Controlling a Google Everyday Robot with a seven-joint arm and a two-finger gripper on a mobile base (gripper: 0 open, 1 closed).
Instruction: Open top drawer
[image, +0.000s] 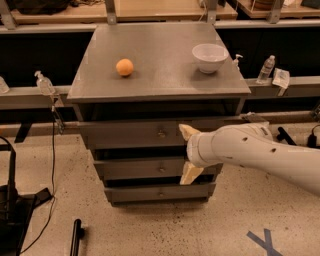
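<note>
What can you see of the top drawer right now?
The top drawer is the widest of three in the grey metal cabinet, directly under its top. It has a flat grey front with a small round centre knob. The front sits level and looks shut or nearly so; no interior shows. The gripper is just right of the knob, open, its upper fingertip overlapping the drawer front. Contact can't be confirmed, and the knob is not grasped.

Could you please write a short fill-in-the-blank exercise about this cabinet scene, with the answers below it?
1. The cabinet has ___ drawers.
2. The white bowl stands to the right of an ___.
3. The gripper is to the ___ of the knob of the top drawer.
4. The gripper's fingers are ___, holding nothing.
Answers: three; orange; right; open.
</note>
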